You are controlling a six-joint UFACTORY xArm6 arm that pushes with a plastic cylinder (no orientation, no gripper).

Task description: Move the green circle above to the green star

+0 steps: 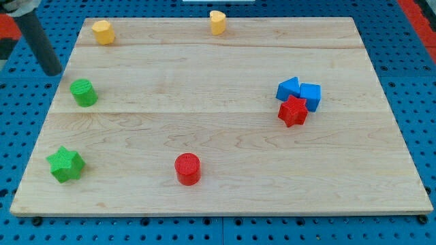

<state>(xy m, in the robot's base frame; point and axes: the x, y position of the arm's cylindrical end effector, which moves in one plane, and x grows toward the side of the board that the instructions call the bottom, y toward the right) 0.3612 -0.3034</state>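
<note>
My tip (52,71) has no claw; it sits at the board's (225,122) left edge, just up-left of the green circle (84,92), apart from it. The green star (65,165) lies farther down, at the left

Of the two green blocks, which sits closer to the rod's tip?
The green circle, just below-right of my tip near the board's left edge. The green star lies much farther down, at the view's bottom left.

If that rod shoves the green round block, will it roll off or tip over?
Probably neither: the green circle stands on its flat end and looks squat, so it should slide. The wooden board looks smooth. My tip, off-centre, might spin it.
</note>
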